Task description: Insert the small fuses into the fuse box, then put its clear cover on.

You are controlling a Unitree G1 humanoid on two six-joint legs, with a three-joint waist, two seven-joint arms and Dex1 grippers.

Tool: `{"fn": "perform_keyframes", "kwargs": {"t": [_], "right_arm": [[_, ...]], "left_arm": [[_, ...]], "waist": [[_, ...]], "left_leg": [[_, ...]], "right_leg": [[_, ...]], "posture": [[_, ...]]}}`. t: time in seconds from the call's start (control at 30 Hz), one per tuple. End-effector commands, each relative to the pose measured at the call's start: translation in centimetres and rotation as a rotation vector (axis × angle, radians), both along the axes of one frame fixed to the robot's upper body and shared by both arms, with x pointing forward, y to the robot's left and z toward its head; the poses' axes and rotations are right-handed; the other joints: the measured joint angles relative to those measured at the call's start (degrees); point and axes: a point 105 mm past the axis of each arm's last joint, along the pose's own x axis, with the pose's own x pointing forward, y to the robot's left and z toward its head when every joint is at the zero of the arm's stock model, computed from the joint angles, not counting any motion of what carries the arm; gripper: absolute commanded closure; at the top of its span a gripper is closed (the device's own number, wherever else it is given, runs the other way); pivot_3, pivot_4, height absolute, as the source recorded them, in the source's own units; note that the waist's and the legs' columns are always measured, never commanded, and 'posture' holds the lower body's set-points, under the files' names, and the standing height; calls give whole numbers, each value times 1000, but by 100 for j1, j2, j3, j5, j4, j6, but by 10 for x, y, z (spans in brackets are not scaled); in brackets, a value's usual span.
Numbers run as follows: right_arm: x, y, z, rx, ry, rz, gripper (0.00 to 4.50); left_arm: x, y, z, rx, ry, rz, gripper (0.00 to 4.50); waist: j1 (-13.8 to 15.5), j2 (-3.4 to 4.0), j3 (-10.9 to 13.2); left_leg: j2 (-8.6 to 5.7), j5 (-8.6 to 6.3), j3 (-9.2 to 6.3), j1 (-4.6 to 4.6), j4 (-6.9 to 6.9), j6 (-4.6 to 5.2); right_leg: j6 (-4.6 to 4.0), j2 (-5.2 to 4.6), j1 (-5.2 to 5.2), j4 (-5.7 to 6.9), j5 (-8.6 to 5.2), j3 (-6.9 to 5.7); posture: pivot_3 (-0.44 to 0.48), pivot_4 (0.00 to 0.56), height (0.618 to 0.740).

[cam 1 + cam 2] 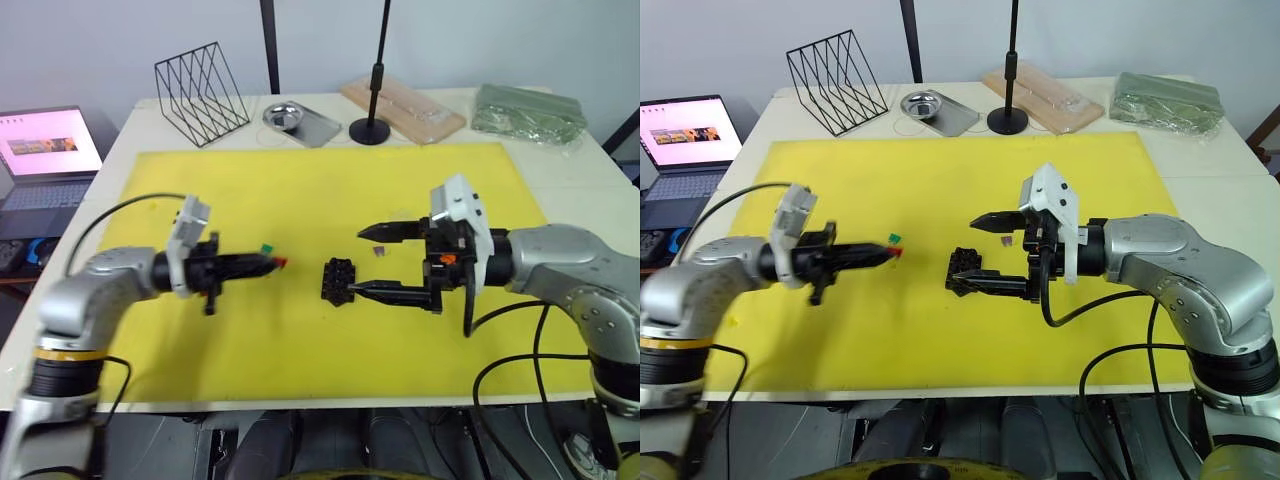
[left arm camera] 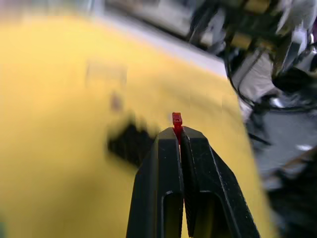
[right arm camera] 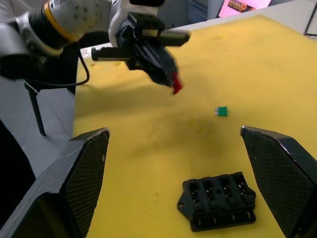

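- Pinching the red fuse (image 2: pixel 177 120) between closed fingertips, left gripper (image 1: pixel 268 263) held above the yellow mat (image 1: pixel 300 190), to the left of the fuse box (image 1: pixel 338 279); red tip alone poking out, rest hidden by the fingers.
- Lying on the mat just behind that gripper's tip, left of the fuse box: green fuse (image 3: pixel 221 111).
- Spread wide, right gripper (image 1: pixel 368 261), both fingers above the mat to the right of the fuse box, neither clearly touching.
- Lying just right of the fuse box, behind it: tiny purple fuse (image 1: pixel 379 251), hard to make out.
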Motion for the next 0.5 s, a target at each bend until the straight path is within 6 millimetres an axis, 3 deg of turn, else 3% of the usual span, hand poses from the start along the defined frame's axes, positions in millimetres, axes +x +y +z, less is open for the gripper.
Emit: {"fn": "perform_keyframes", "kwargs": {"t": [0.03,0.07,0.13,0.2,0.3,0.5], "right_arm": [[0,5,8,-20,-114,-4,890],[0,6,4,-44,-136,-3,1211],[1,7,0,-65,-158,0,1211],[2,9,2,-49,-174,-2,1592],[2,10,1,-56,-193,-3,2438],[1,11,0,-63,-201,0,2438]], "left_arm": [[-7,-17,1,68,-162,-42,4500],[-10,-23,2,51,-187,-65,4500],[-11,-29,5,22,-222,-84,4500],[-12,-34,5,11,-256,-107,4500],[-14,-37,4,-3,-269,-124,4500],[-15,-40,2,-7,-300,-151,4500]], "waist": [[-28,2,0],[-23,2,0],[1,1,0],[5,-1,1],[7,-1,1],[6,-1,1]], "left_leg": [[4,1,6,2,0,-1],[8,-2,12,4,-2,3],[10,-3,10,3,-2,5],[10,-3,8,1,1,5],[9,-2,8,2,5,5],[9,-3,5,2,5,6]], "right_leg": [[0,3,-2,1,0,4],[0,7,-3,2,0,6],[0,21,-3,2,0,4],[0,23,-2,2,0,3],[1,23,0,3,0,3],[2,25,1,3,1,2]], "posture": [[0,150,740],[0,150,740],[0,150,740],[0,150,740],[0,150,740],[0,150,740]]}}
